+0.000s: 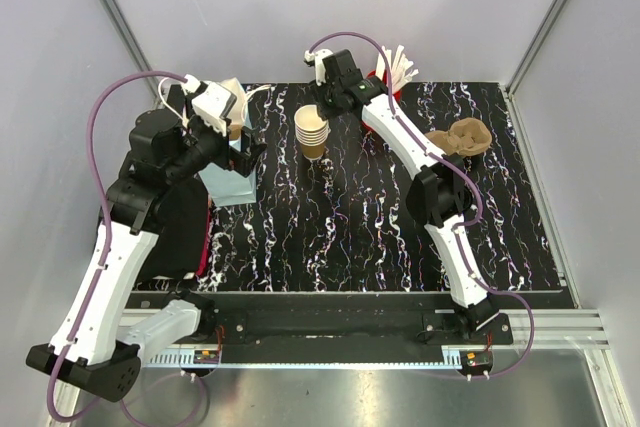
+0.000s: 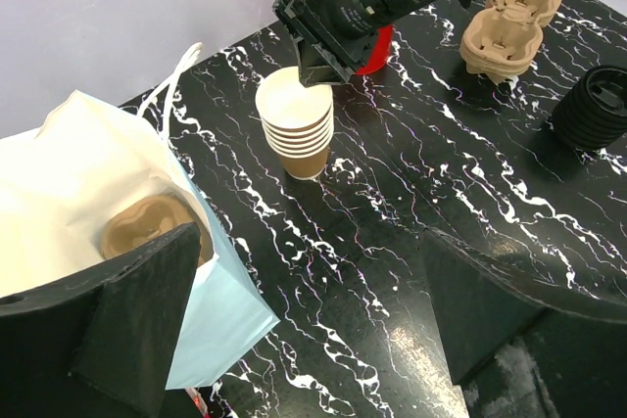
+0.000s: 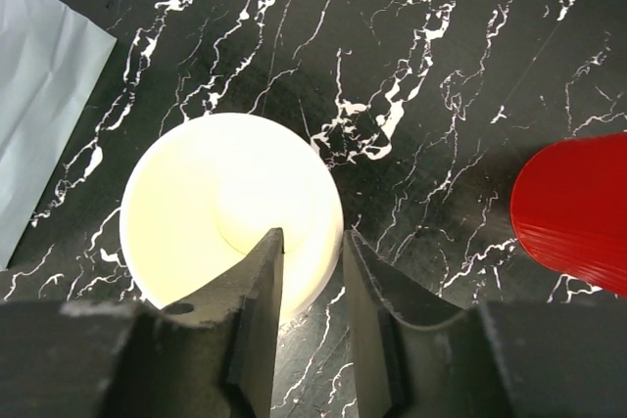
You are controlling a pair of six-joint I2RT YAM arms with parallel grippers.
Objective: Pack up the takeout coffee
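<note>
1. The right pincer (image 3: 313, 242) is reaching to the cup stack (image 2: 299, 139) at a slant, fingers pointing obliquely down.
2. Its fingers (image 3: 257, 310) are standing narrowly apart and straddling the rim of the top cup (image 3: 211, 203): one is reaching inside the white bowl, the other is sitting just outside the wall.
3. A sliver of white is showing between the inner finger and the rim, so the pincer is not yet clamping the cup.
4. The top cup is sitting upright, nested in the stack, on the desk (image 1: 350, 237) toward its far side, between the bag (image 2: 225, 310) and the red cup (image 3: 578, 212).
5. The left pincer (image 2: 312, 242) is hovering with its fingers wide apart and holding nothing, one finger beside the mouth of the bag.
6. The bag is standing open at the left of the desk, pale blue outside and white inside. A brown rounded thing (image 2: 147, 227) is lying in it; what it is I cannot tell.
7. The red cup is standing just behind the right pincer, with white sticks (image 1: 400, 62) fanning out of it.
8. A brown pulp carrier (image 2: 505, 31) is lying to the right of the stack, well apart from it.
9. A pile of black lids (image 2: 600, 105) is standing near the carrier, on its near side.
</note>
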